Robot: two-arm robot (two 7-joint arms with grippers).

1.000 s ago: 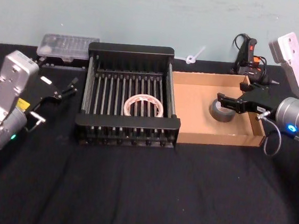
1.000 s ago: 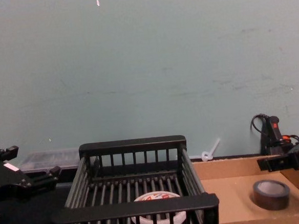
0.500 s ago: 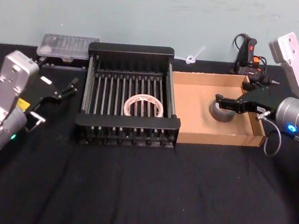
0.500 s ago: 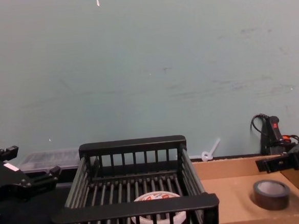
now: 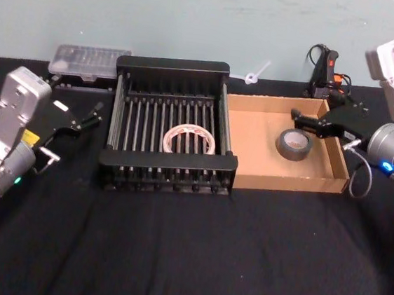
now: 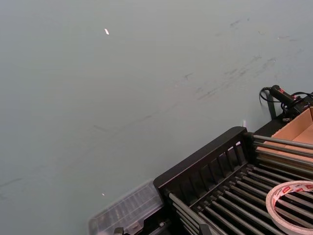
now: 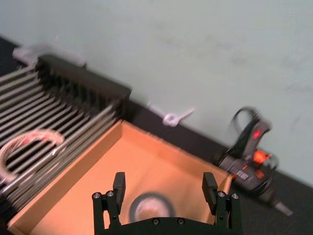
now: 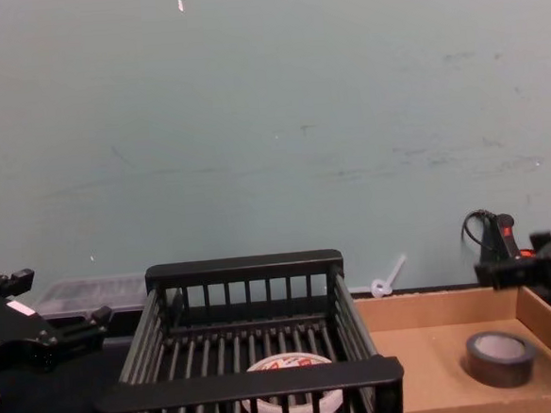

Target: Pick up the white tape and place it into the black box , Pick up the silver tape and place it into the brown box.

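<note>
Right end effector [image 5: 304, 121] — spread wide, empty — above silver tape [image 5: 294, 143] in brown box [image 5: 250, 176].

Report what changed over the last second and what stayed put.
The right claw, jaws open, has lifted and pulled back from the silver tape, which it had straddled a second ago; the roll now lies free on the floor of the brown box. Unchanged: the white tape lying in the black box, and the left claw parked left of that box.
</note>
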